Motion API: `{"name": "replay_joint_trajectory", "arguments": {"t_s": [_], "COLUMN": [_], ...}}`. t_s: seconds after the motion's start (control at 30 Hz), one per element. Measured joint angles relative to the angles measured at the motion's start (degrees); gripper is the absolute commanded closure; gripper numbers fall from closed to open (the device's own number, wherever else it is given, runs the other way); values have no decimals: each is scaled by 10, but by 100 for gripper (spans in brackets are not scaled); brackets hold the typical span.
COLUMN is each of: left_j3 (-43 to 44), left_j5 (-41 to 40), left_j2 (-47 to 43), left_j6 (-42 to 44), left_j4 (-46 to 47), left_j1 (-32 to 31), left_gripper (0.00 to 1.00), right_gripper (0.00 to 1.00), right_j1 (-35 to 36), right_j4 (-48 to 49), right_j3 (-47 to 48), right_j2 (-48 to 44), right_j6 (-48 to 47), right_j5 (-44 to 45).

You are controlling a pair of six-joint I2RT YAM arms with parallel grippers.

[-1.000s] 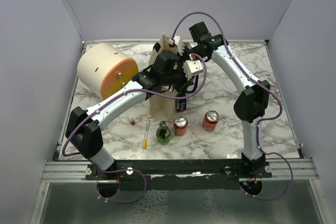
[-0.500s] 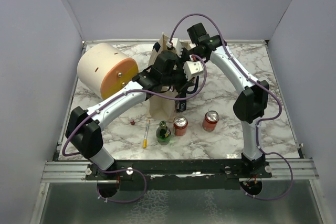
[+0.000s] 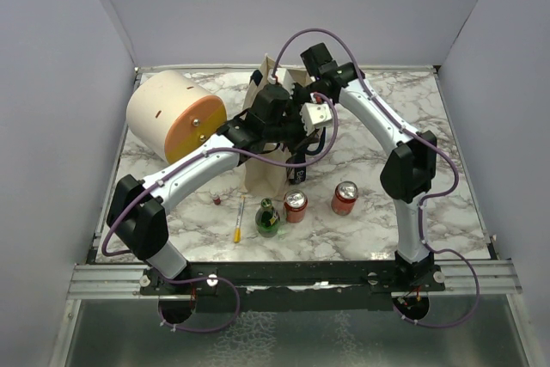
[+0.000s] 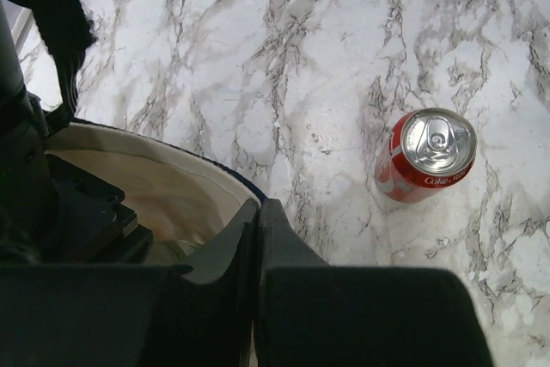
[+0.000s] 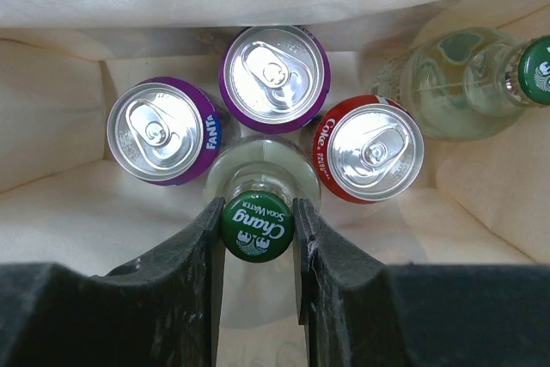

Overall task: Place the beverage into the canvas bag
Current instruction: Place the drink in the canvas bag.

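The cream canvas bag [image 3: 265, 169] stands upright mid-table, its mouth open. My left gripper [image 3: 294, 137] is shut on the bag's navy-edged rim [image 4: 232, 182], with the cream lining beside it. My right gripper [image 5: 256, 228] reaches down into the bag and is shut on the green cap of a clear Chang soda water bottle [image 5: 258, 180]. It stands upright among two purple cans [image 5: 161, 131] and a red Coke can [image 5: 371, 150]. A second clear bottle [image 5: 455, 83] leans at the bag's right side. In the top view the right gripper [image 3: 284, 90] is over the bag's mouth.
Two red cans [image 3: 296, 205] [image 3: 345, 197] and a green bottle [image 3: 268, 217] stand in front of the bag. One can also shows in the left wrist view [image 4: 427, 154]. A yellow pen [image 3: 238, 221] lies nearby. A cream-and-orange drum [image 3: 172, 115] sits at the back left.
My right arm has barely moved in the bag's mouth. The left arm has held still on the rim.
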Motion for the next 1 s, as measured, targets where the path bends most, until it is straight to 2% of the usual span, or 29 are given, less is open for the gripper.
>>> {"name": "replay_joint_trajectory", "arguments": {"t_s": [1.0], "left_j3": [-7], "left_j5": [3], "left_j2": [-7], "left_j6": [-11], "left_j4": [5], "left_j1": [4], "left_gripper": [100], "right_gripper": [99], "right_j1": [15], "right_j4": [26], "right_j3": [-10], "right_j2": [17], "right_j6": [-9], "right_j5": [4]}}
